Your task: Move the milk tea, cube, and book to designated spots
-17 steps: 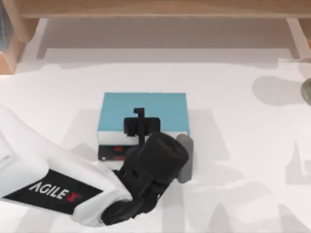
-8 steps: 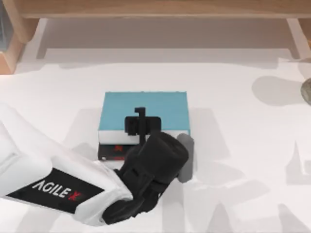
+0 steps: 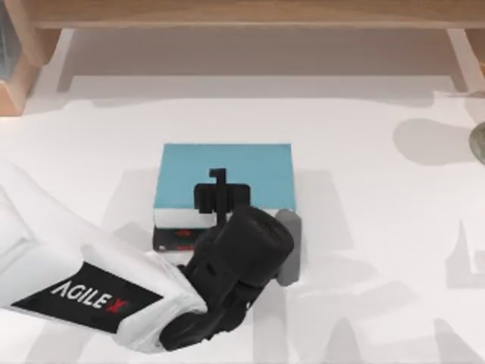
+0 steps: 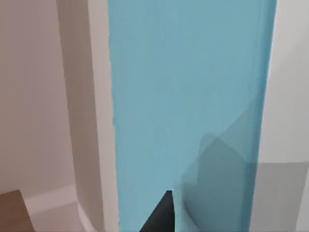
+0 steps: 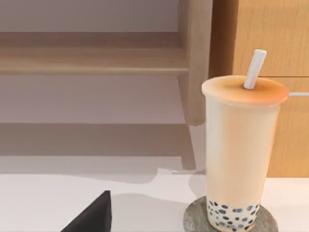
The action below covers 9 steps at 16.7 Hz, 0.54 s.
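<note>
Left gripper (image 3: 218, 193) sits over the near edge of the book (image 3: 227, 171), at about table centre in the top view. Dark fingers (image 3: 217, 176) reach across the teal cover toward 12 o'clock. How far the fingers are spread, and whether they clamp the book, cannot be told: the black wrist hides the contact. In the left wrist view the teal cover (image 4: 188, 96) runs long and close under the camera, with one dark finger tip (image 4: 161, 215) against it.

The book lies flat on top of a black book (image 3: 173, 239) with red lettering, which peeks out at 6 o'clock of the teal one. A grey part of the left wrist shows just beside the stack at about 4 o'clock. The white arm (image 3: 68, 280) comes in from 8 o'clock.

Right arm: its wrist view shows a dark finger tip (image 5: 94, 215) low over the white table (image 5: 48, 203); opening cannot be told. The milk tea (image 5: 241, 154), a tall cup with straw and dark pearls, stands upright on a grey stone coaster (image 5: 195, 220), before a wooden shelf (image 5: 195, 63).
</note>
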### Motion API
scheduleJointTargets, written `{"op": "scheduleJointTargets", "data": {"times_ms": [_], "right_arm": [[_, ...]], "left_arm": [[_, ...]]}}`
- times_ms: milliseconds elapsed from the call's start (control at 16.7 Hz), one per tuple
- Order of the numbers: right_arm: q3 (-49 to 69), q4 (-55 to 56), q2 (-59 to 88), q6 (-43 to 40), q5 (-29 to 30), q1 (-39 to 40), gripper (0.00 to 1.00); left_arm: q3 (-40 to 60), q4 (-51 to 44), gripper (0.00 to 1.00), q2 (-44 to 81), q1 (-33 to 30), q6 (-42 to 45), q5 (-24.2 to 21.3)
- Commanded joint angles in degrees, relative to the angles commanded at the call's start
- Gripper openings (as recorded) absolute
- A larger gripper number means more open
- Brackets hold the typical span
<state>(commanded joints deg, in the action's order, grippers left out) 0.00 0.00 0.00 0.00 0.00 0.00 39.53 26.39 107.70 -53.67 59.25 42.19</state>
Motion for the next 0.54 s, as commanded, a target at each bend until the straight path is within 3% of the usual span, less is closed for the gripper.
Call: {"op": "scheduleJointTargets", "data": {"times_ms": [180, 540], "right_arm": [[0.00, 0.00, 0.00, 0.00, 0.00, 0.00, 1.00], [0.00, 0.00, 0.00, 0.00, 0.00, 0.00, 1.00]], "left_arm": [[0.00, 0.00, 0.98, 0.00, 0.00, 0.00, 0.00], [0.00, 0.00, 1.00, 0.00, 0.00, 0.00, 0.00]]}}
